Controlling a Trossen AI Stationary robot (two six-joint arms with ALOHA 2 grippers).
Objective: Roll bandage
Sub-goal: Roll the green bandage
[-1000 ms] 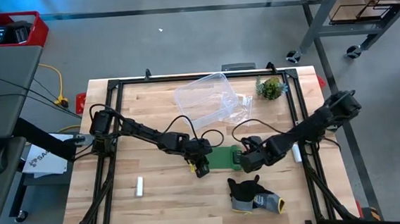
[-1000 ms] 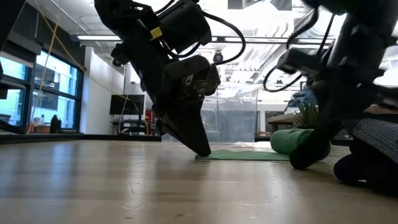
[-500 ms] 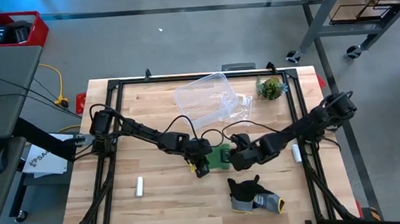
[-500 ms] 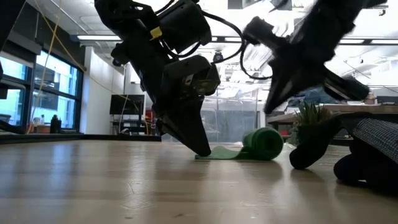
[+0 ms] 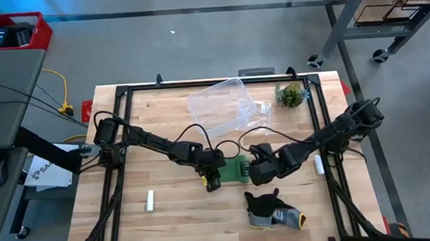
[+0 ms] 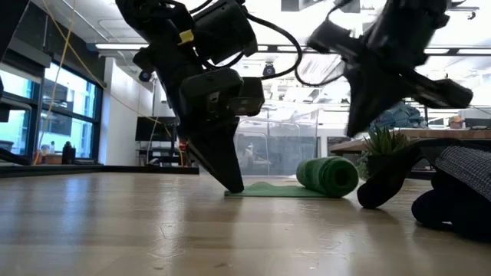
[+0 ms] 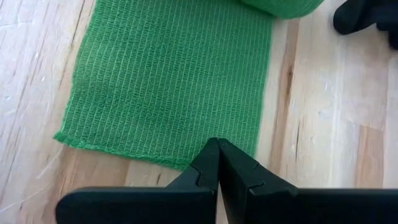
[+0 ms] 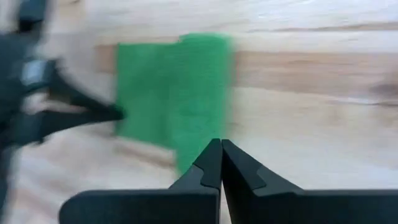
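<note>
Bandage [image 6: 326, 175] mostly rolled; short flat tail [image 7: 168, 81] left on table [image 5: 176, 214]. Left gripper [image 7: 217, 171] clenched, empty, tip just inside the tail's free edge, apparently placed to anchor it. Right gripper [image 8: 221, 168] clenched, empty, raised above the roll, likely positioned to push it toward the left tip.

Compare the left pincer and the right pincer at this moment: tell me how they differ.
The left pincer has its tip down on the table at the flat free end of the bandage; the right pincer is lifted above the rolled part. In the high view, the left pincer sits at the strip's left end and the right pincer at the roll. Both are shut and hold nothing.
</note>
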